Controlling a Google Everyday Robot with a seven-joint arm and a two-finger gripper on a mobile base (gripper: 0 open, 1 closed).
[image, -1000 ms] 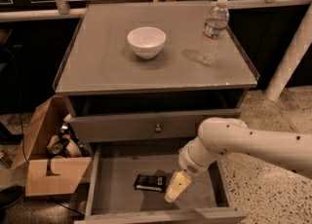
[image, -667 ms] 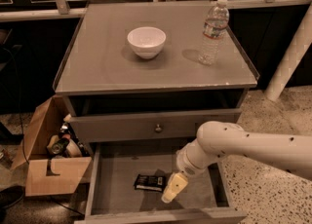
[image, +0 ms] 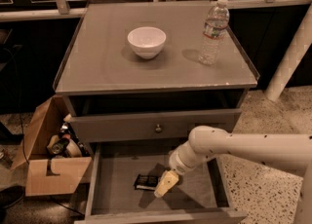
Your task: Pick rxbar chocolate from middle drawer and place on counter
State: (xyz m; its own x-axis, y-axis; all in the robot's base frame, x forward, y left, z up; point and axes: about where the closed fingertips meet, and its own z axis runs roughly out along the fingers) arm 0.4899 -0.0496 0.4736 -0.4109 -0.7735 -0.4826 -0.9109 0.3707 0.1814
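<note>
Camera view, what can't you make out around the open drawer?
All in the camera view:
- rxbar chocolate: right end hidden behind the gripper, which is low over the middle drawer floor; lettering too small to read.
- drawer front wall: partly cut off by the bottom edge.
- cardboard box: contents too dark to tell.

Dim rm: speckled floor point(image: 273, 118), cardboard box point(image: 48, 179), white post point(image: 292, 55).

Black rxbar chocolate point(image: 145, 182) flat on open middle drawer point(image: 114, 177) floor; pincer point(image: 165, 185) just beside; counter point(image: 97, 67) above
</note>
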